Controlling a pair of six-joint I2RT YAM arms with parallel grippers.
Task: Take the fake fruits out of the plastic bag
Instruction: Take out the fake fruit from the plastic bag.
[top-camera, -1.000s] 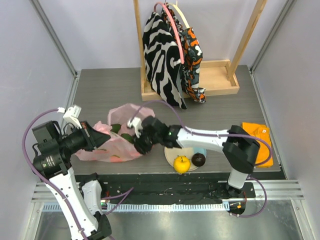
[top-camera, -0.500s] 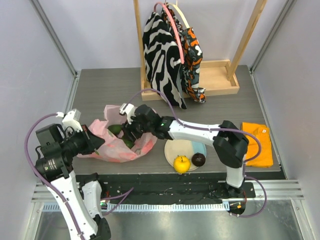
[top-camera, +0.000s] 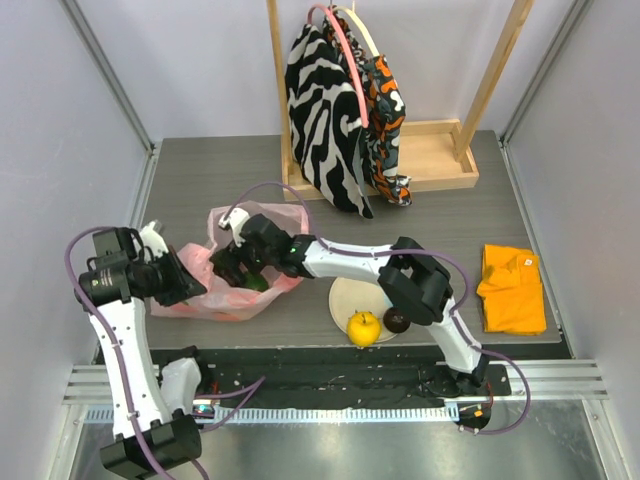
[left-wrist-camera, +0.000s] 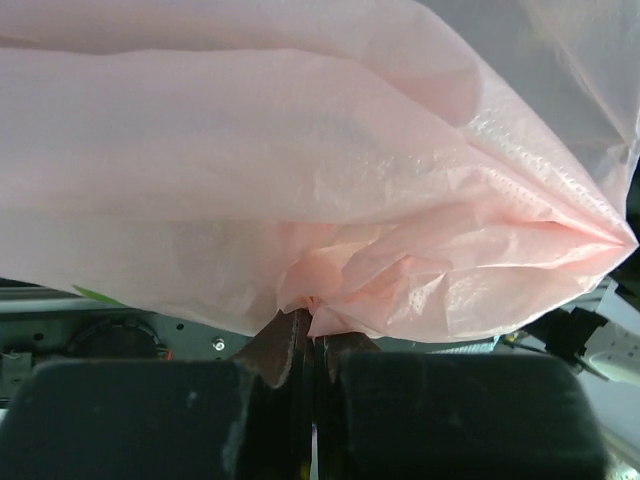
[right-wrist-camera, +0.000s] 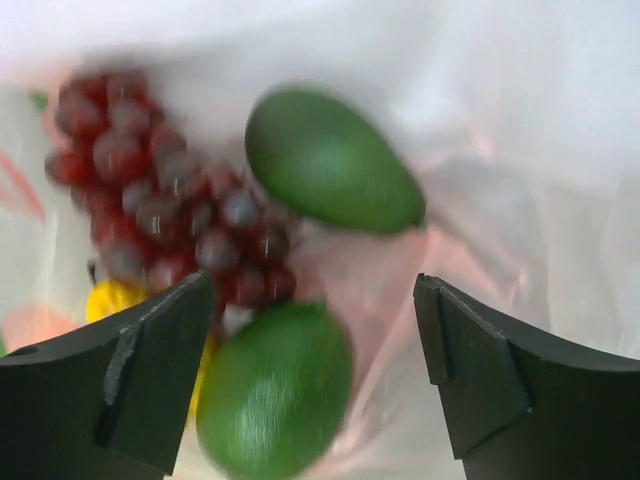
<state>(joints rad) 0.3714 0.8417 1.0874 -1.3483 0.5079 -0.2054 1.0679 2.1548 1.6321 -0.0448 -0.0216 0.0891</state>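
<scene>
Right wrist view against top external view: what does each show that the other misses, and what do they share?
Only the right wrist view shows the grape bunch inside the pink plastic bag. Only the top external view shows the plate with the yellow-orange fruit and maroon fruit, and the left gripper pinching the bag. Both show the bag and the right gripper at its opening.

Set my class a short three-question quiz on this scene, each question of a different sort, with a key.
1. True or false: the left gripper is shut on the plastic bag.
2. How many fake fruits lie on the plate? A one, B two, C four.
3. Fill in: the right gripper, above the grape bunch, is ____.
Key: 1 true; 2 B; 3 open.
</scene>
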